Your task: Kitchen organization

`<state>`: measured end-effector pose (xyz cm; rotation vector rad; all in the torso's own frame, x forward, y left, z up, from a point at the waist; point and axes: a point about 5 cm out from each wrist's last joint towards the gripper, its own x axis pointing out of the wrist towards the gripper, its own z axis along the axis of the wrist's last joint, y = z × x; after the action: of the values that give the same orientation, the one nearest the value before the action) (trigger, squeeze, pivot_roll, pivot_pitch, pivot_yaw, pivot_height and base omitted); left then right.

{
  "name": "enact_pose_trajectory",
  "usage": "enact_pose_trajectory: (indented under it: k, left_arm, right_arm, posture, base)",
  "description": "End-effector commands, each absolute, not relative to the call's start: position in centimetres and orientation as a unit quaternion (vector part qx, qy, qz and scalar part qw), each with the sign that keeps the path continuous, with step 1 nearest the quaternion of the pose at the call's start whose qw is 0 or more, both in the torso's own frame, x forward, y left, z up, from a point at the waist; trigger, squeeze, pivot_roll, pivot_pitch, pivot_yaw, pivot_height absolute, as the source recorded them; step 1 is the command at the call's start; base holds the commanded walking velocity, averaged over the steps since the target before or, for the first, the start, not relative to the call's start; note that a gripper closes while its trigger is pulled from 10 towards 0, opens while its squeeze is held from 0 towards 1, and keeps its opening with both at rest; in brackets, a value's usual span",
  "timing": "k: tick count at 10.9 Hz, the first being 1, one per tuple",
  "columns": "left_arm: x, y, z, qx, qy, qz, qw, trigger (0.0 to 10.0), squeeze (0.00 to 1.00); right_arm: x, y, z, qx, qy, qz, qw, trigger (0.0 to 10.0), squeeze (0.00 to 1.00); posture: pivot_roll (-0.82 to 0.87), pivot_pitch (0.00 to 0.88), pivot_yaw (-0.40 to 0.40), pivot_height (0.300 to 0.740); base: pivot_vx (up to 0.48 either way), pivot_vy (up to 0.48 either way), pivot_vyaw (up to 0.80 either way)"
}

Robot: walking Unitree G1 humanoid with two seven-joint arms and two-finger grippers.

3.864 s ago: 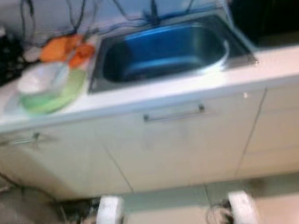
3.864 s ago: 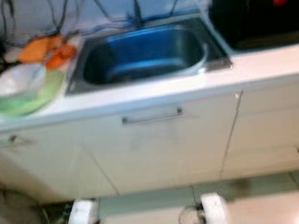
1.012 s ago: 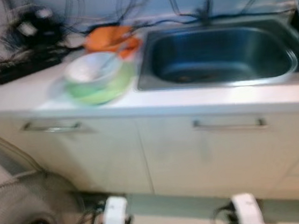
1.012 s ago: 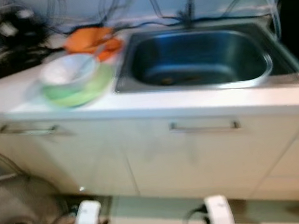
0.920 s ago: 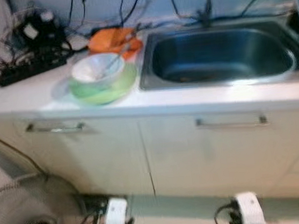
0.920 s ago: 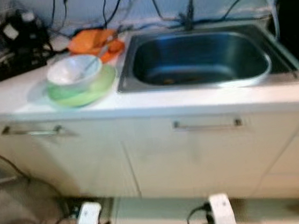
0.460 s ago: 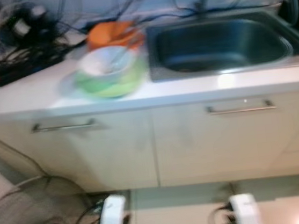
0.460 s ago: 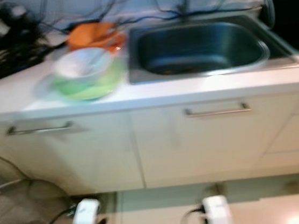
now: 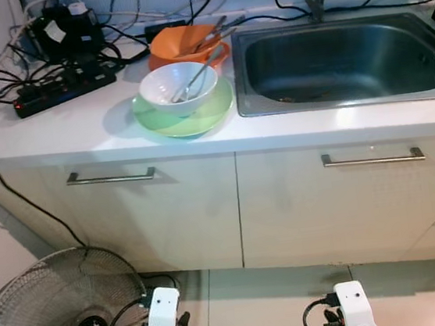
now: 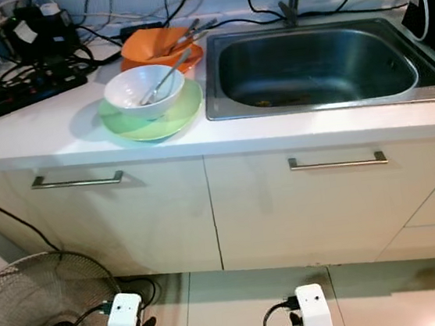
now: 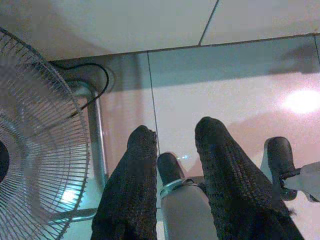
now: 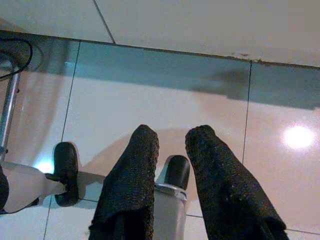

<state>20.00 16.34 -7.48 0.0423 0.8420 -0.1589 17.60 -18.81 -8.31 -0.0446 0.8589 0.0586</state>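
Countertop white bowl point(image 9: 178, 87) (pincers point(image 11: 175, 145) far below)

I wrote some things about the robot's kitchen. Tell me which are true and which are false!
1. The white bowl sits on the green plate. True.
2. The sink is full of dishes. False: no dishes are visible in it.
3. An orange bowl stands behind the white bowl, nearer the wall. True.
4. The left pincer is holding a spoon. False: it hangs open above the floor, holding nothing.
5. A fan stands on the floor on the robot's left. True.
6. The power strip lies inside the sink. False: it lies on the counter, left of the bowls.
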Motion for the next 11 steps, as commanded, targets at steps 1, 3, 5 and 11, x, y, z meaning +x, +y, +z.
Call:
enact_pose_trajectory:
  k: [1,3,5,11]
  left_arm:
    - [19.80,16.65,-7.58,0.027,0.413,-0.075,0.907,10.0,0.00]
    - [19.74,16.66,-7.62,0.028,0.415,-0.076,0.906,10.0,0.00]
    - [19.75,16.69,-7.62,0.028,0.416,-0.076,0.906,10.0,0.00]
    - [19.85,16.63,-7.54,0.024,0.411,-0.075,0.908,10.0,0.00]
  right_arm:
    - [17.75,-18.88,-8.19,-0.025,0.411,0.031,0.911,10.0,0.00]
    - [17.77,-18.86,-8.17,-0.028,0.409,0.034,0.912,10.0,0.00]
    - [17.72,-18.82,-8.20,-0.021,0.410,0.030,0.911,10.0,0.00]
    - [17.76,-18.87,-8.18,-0.017,0.409,0.025,0.912,10.0,0.00]
  posture:
    - [0.00,0.057,0.083,0.740]
    - [0.00,0.052,0.083,0.740]
    - [0.00,0.051,0.083,0.740]
    - [0.01,0.056,0.082,0.740]
  base:
    - [0.259,0.000,0.00]
    - [0.262,0.000,0.00]
    - [0.259,0.000,0.00]
    - [0.176,0.000,0.00]
